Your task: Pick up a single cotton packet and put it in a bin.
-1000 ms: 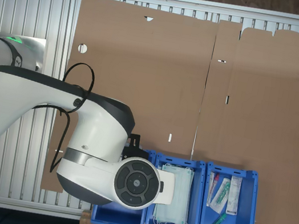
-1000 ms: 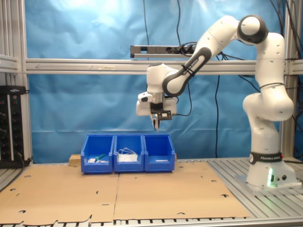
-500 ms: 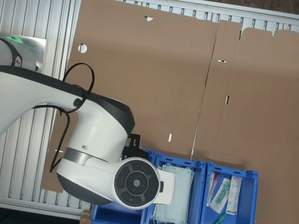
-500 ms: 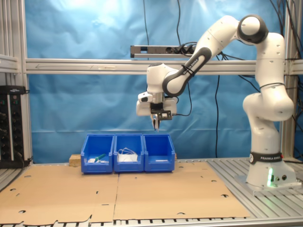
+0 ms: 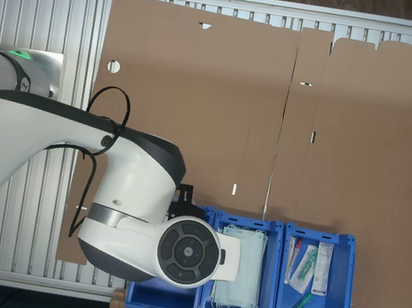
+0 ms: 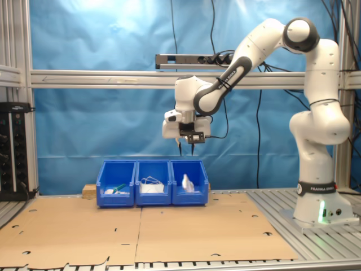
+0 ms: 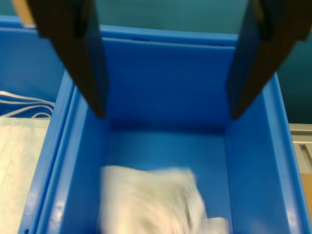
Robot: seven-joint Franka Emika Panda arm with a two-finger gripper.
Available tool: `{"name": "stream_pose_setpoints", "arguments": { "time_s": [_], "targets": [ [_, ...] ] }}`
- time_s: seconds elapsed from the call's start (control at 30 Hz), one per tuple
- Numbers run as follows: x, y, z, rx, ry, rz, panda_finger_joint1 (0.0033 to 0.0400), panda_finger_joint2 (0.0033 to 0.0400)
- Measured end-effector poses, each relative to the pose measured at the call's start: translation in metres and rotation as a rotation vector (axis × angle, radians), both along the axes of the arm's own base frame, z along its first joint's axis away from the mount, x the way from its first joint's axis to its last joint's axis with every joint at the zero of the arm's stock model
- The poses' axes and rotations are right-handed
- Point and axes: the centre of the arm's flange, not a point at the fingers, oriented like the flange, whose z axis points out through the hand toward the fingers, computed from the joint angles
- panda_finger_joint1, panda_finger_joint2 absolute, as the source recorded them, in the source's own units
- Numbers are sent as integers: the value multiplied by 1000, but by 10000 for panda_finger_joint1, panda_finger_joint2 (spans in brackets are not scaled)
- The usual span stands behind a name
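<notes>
My gripper (image 6: 185, 150) hangs open above the blue bin (image 6: 189, 197) at the second exterior view's right end of the row. The cotton packet (image 6: 186, 182), white and blurred, is inside that bin, free of the fingers. In the wrist view the two dark fingers (image 7: 80, 58) stand wide apart over the bin (image 7: 165, 83), with the blurred white cotton packet (image 7: 151, 200) low inside it. In the first exterior view the arm's white wrist (image 5: 173, 248) covers this bin, and a strip of its rim (image 5: 160, 300) shows.
The middle bin (image 6: 153, 196) holds pale green face masks (image 5: 239, 275). The third bin (image 5: 341, 293) holds long white-and-green packets (image 5: 304, 269). Brown cardboard (image 5: 273, 134) covers the table in front of the bins. A wooden block (image 6: 87, 191) sits beside the row.
The gripper has opened. The packet that hung between its fingers has dropped into the bin below. The arm itself has not moved.
</notes>
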Motion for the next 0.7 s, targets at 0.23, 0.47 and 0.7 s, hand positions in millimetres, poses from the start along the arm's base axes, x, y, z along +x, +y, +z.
{"name": "stream_pose_setpoints", "arguments": {
  "time_s": [0.23,0.47,0.7],
  "targets": [
    [0,0,0,0,0,0,329,329],
    [0,0,0,0,0,0,329,329],
    [0,0,0,0,0,0,395,395]
  ]
}}
